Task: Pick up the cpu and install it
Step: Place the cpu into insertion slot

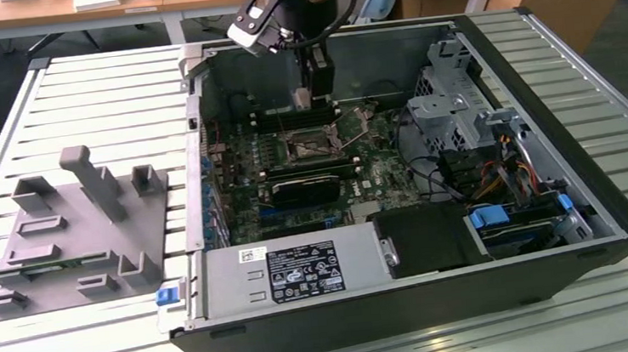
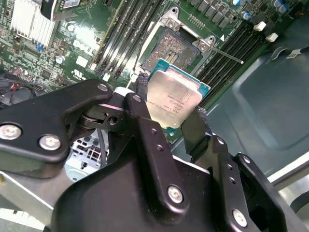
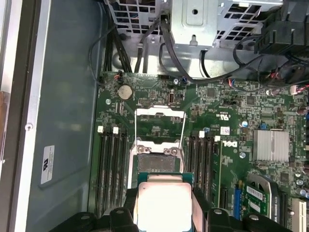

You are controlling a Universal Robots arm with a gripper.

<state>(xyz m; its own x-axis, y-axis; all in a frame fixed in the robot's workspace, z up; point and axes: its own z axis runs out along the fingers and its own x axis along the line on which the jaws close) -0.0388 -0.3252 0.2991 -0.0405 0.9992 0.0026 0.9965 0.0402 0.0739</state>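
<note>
My gripper (image 1: pixel 305 102) hangs inside the open computer case (image 1: pixel 589 203), a little behind and above the motherboard's socket (image 1: pixel 309 148). It is shut on the cpu (image 2: pixel 173 99), a small square chip with a silvery top and a pale green border. The black fingers (image 2: pixel 141 108) clamp two opposite edges. In both wrist views the cpu (image 3: pixel 163 205) hovers just short of the socket (image 3: pixel 157 162). The socket (image 2: pixel 171 50) lies bare, with its metal frame (image 3: pixel 160 126) swung up and open.
Memory slots (image 3: pixel 112 164) flank the socket on both sides. A black card (image 1: pixel 309 189) lies in front of it. A metal drive cage (image 1: pixel 456 104) with cables stands to the exterior view's right. A grey tray (image 1: pixel 69 231) rests on the slatted table beside the case.
</note>
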